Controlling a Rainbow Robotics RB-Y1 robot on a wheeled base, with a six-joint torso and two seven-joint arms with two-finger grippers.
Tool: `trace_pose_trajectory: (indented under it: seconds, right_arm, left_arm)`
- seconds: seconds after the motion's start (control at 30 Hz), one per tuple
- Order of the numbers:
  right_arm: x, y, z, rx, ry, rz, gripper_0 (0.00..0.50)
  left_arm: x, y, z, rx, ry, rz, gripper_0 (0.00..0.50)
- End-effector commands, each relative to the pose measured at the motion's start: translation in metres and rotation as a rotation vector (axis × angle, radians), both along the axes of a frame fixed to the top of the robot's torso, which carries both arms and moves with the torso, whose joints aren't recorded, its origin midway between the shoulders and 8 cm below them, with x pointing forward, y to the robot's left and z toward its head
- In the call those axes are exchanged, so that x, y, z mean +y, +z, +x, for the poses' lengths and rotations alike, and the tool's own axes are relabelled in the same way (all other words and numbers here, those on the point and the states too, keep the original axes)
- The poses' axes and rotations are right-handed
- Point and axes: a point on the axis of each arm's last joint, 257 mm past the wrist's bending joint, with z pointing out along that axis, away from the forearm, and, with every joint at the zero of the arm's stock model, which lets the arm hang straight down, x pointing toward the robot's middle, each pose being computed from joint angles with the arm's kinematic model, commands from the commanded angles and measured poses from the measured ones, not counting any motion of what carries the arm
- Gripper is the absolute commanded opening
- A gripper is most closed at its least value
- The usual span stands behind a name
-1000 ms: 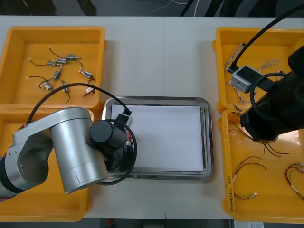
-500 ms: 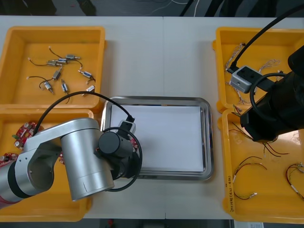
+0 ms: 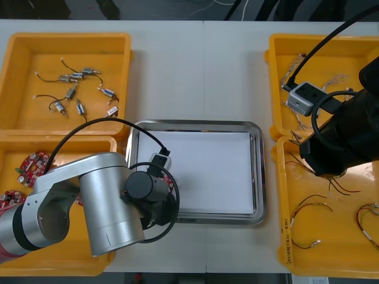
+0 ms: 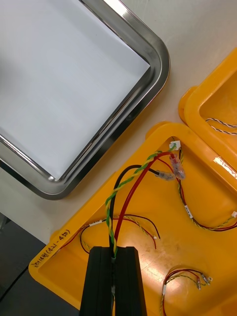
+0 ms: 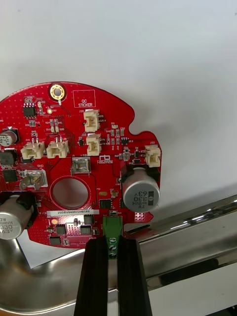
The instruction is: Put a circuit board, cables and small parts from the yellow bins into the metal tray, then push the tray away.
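Starting at the left gripper (image 5: 112, 245): pinched tight on the little green connector (image 5: 112, 228) at the edge of the round red circuit board (image 5: 98, 168), face up and roughly level. Parked right over the near left corner of the metal tray (image 5: 197, 229), mostly above the white liner (image 5: 163, 59), with the gripped edge out over the shiny rim. Can't tell if resting on the liner or hovering just above it.

Over at the right gripper (image 4: 114, 253): squeezed onto a red, black and green-and-yellow cable (image 4: 110, 212), held up above the near right yellow bin (image 4: 217, 256), with the loose end out toward that bin's corner.

So, looks like mid-placement on the board, with the cable queued up behind it. Next up, probably: ease down flat onto the liner, spread the left jaws, back straight out without dragging the connector along. Then swing the cable across to the tray. Haven't touched the small metal parts (image 3: 108, 93) in the far left yellow bin (image 3: 68, 38), so no pushing the tray for a while.
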Motion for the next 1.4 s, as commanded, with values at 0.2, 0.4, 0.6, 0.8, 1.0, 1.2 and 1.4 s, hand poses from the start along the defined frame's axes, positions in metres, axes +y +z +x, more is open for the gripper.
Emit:
trace_pose_trajectory:
  seconds: [0.2, 0.4, 0.6, 0.8, 1.0, 1.2, 1.4]
  right_arm:
    - [0.006, 0.009, 0.002, -0.020, -0.014, 0.013, 0.000]
    - [0.006, 0.009, 0.002, -0.018, -0.013, 0.013, 0.000]
    - [0.006, 0.009, 0.002, -0.018, -0.013, 0.013, 0.000]
    - [0.009, 0.007, 0.001, -0.015, 0.003, 0.001, 0.000]
    - [0.023, 0.005, 0.001, -0.021, 0.057, -0.035, 0.000]
    - [0.049, 0.001, -0.003, -0.011, 0.116, -0.017, 0.000]
    - [0.085, -0.013, -0.010, 0.027, 0.211, -0.024, 0.000]
  left_arm:
    - [-0.015, 0.006, 0.005, -0.034, 0.072, -0.088, 0.372]
    - [-0.014, 0.008, 0.008, -0.045, 0.092, -0.094, 0.466]
    - [-0.009, 0.010, 0.014, -0.065, 0.110, -0.091, 0.500]
    - [0.000, 0.015, 0.022, -0.079, 0.136, -0.091, 0.500]
    - [0.014, 0.034, 0.036, -0.057, 0.189, -0.129, 0.500]
    - [0.029, 0.056, 0.051, -0.043, 0.240, -0.173, 0.500]
    - [0.051, 0.086, 0.067, -0.047, 0.293, -0.210, 0.500]
